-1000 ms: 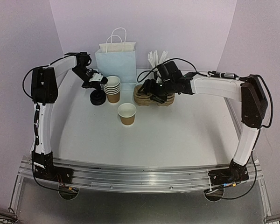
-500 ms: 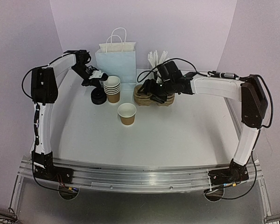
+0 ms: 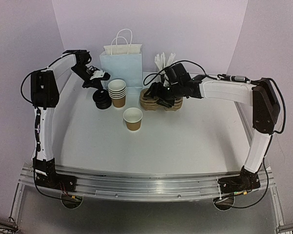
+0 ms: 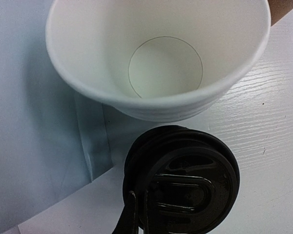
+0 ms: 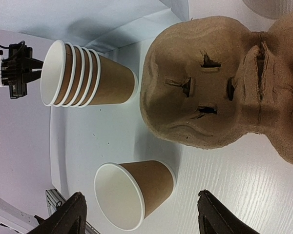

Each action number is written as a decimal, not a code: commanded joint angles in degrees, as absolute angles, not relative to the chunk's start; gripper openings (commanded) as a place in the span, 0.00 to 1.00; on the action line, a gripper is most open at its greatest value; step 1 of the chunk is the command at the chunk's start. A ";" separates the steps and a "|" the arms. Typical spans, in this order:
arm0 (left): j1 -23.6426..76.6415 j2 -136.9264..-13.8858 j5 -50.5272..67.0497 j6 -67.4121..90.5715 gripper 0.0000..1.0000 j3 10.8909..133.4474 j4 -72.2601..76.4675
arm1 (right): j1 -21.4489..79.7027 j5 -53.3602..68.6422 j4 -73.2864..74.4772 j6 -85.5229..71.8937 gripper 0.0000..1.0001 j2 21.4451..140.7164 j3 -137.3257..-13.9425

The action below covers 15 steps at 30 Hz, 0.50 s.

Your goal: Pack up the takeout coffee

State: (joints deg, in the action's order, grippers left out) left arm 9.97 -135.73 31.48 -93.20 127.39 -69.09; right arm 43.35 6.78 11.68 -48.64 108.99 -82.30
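Left arm reaches high to the back-left, left gripper (image 3: 98, 76) closed over the pile of loose black plastic lids (image 3: 102, 99). Right arm stretches left, right gripper (image 3: 159, 92) wide open, empty, above the brown moulded-pulp carrier (image 3: 162, 101). Small brown kraft paper cup (image 3: 133, 118) stands upright mid-table, near the nested cup stack (image 3: 117, 91).

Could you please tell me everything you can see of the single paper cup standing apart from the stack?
The cup is small and tapered: brown kraft paper outside, white inside, with a rolled white rim. It stands upright on the white table, open, with no lid, and looks empty. It sits in front of the cup stack and the pulp carrier, apart from both. Only the table touches it.
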 commanded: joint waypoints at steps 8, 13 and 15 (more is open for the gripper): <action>9.11 -129.77 33.92 -83.24 0.00 125.62 -62.46 | 43.59 7.70 11.51 -49.17 0.73 108.31 -85.46; 8.69 -131.21 33.69 -82.60 0.00 130.53 -69.06 | 43.62 6.97 11.51 -49.48 0.73 106.90 -84.64; 8.25 -129.85 32.23 -84.58 0.00 129.14 -70.86 | 43.66 6.30 11.51 -49.48 0.73 106.37 -84.21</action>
